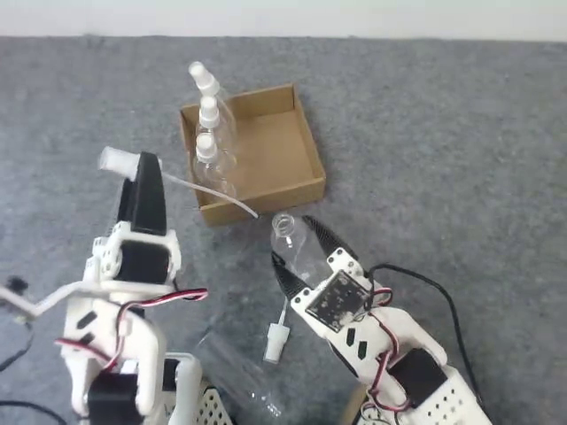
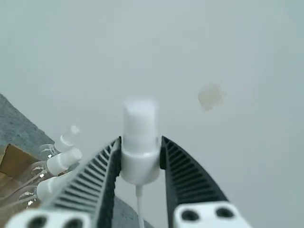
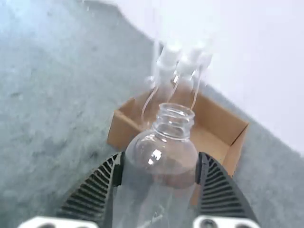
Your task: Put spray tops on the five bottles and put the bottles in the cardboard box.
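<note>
While the right end effector point(image 3: 159, 166) clamps an uncapped bottle point(image 3: 163, 142) neck-exposed, the left end effector point(image 2: 140, 149) pinches a spray top point(image 2: 140, 126), apparently for fitting.

From above, my right hand point(image 1: 290, 239) hides the open bottle point(image 1: 285, 228) below its shoulder; the base is somewhere under my fingers. In my left hand point(image 2: 140, 141), the spray top point(image 2: 140, 118) trails a tube point(image 2: 139, 209) that the picture's edge cuts off. The three capped bottles point(image 3: 178, 61) in the cardboard box point(image 3: 223, 118) blur into the wall point(image 3: 247, 38). The frame takes in a bare bottle point(image 1: 239, 372) lying near me.
</note>
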